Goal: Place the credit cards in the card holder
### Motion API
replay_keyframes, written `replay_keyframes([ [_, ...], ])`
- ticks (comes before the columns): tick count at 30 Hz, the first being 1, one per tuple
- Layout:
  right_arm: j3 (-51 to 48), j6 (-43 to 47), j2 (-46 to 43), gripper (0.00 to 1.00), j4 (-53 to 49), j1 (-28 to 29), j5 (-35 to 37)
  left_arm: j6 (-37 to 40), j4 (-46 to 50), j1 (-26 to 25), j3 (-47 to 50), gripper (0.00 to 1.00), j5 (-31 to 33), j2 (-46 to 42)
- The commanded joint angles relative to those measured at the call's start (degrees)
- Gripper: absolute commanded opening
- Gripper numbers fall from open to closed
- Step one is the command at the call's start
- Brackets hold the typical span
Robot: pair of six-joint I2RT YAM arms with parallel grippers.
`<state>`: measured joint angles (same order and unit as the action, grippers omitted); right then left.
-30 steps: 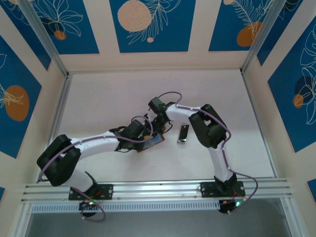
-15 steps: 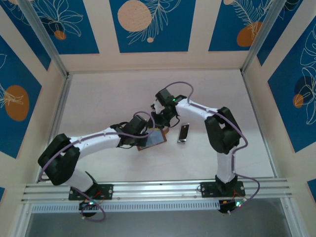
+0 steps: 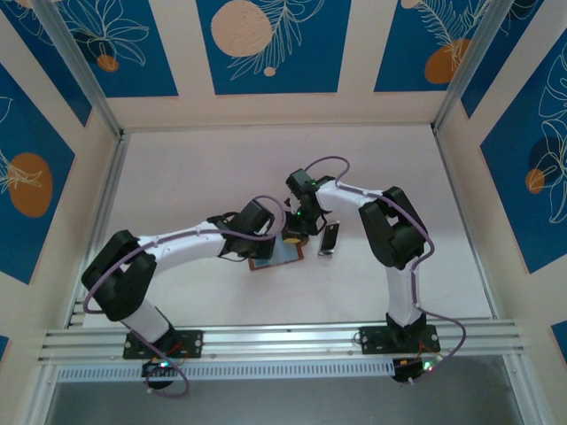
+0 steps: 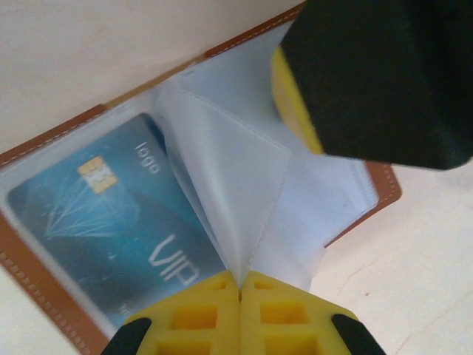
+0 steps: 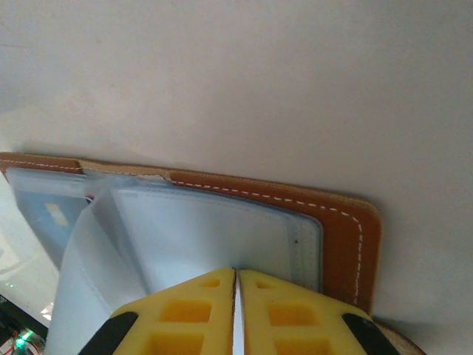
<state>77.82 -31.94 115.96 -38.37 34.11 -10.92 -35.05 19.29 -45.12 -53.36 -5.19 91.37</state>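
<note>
Top view: card holder (image 3: pixel 282 255) lying open on the table (image 3: pixel 195 177), mid-table, with a narrow grey piece (image 3: pixel 329 239) near its right. Left wrist: left gripper (image 4: pixel 240 281) fingers pressed together, pinching a tented clear sleeve (image 4: pixel 236 185); blue card (image 4: pixel 111 222) pocketed at the left. Right wrist: right gripper (image 5: pixel 235 285) fingers together over the holder's sleeves.

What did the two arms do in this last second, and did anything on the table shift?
The left gripper closed on a clear sleeve of the open card holder, and its arm leaned rightward. The right gripper, also pinching the holder, shifted slightly right. The holder edged right with them. The silvery piece beside it stayed put.
</note>
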Motion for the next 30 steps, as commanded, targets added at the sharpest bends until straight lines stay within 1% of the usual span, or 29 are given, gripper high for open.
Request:
replay_keyframes([
  [1,-1.20,-0.75,2.10,0.12,-1.17,0.32,0.94,-2.81,-3.67,0.23,-1.61,0.00,-4.15,1.31],
  [4,-1.35,-0.75,2.59,0.12,-1.10,0.35,0.78,-4.39,-5.17,0.25,-2.27,0.00,-5.09,2.41],
  [7,-1.36,-0.66,2.61,0.12,-1.09,0.35,0.59,-6.26,-5.32,0.30,-1.39,0.00,-3.40,2.16],
  [12,-1.44,-0.48,2.61,0.12,-1.09,0.43,0.11,-8.69,-2.62,0.15,2.66,0.01,4.34,-2.04],
  [14,-1.36,-0.39,2.60,0.12,-1.09,0.46,-0.06,-8.98,-1.72,0.13,4.10,0.05,6.34,-3.49],
  [16,-1.28,-0.40,2.62,0.12,-1.16,0.52,-0.16,-9.17,-0.23,0.15,4.86,0.05,8.30,-4.22],
  [18,-1.02,-0.40,2.54,0.12,-1.35,0.68,-0.17,-9.34,0.34,0.14,5.61,0.09,9.57,-4.70],
  [24,-0.31,-0.14,2.08,0.12,-2.01,1.39,0.35,-10.45,3.88,0.13,5.86,0.18,15.19,-5.21],
  [27,0.12,0.04,1.92,0.12,-2.53,1.75,0.81,-11.30,4.90,0.13,6.23,0.21,17.65,-5.36],
  [29,0.07,-0.05,1.71,0.12,-2.59,1.89,0.96,-12.24,6.21,0.15,6.50,0.25,19.53,-5.72],
  [30,0.05,-0.05,1.56,0.12,-2.63,1.93,0.99,-12.62,6.64,0.17,6.83,0.25,20.53,-5.96],
])
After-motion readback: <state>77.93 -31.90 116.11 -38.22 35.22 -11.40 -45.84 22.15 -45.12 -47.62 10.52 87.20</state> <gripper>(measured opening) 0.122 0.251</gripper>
